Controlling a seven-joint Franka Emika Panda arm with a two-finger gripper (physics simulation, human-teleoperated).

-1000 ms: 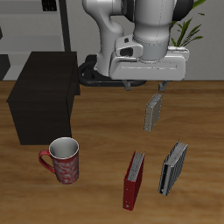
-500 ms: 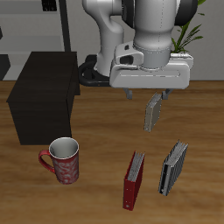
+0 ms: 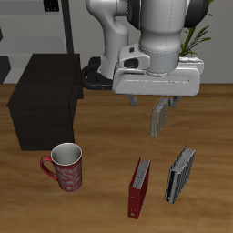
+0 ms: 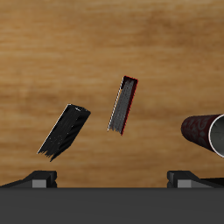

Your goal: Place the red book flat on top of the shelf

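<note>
Three books on the table, and going across the ext view I see first the shelf [image 3: 47, 98], a dark box w/ a flat top, at the back. A mug [image 3: 65, 167] sits in front of it, nearer the table's front edge. Then the red book [image 3: 139, 187], standing upright on its bottom edge near the front, spine facing the camera, long axis vertical, cover running front-to-back. Just beside it stands a grey book [image 3: 180, 174], also upright. A second grey book [image 3: 159, 117] stands farther back, under my gripper [image 3: 152, 100].

Gripper hangs above the table w/ nothing in it; fingers look parted, both tips visible w/ a wide gap in the wrist view.

Wrist view: red book [image 4: 123, 105] seen from above as a thin sliver, tilted slightly, apart from the grey book [image 4: 65, 131]; mug rim [image 4: 206, 133] at the frame edge.
</note>
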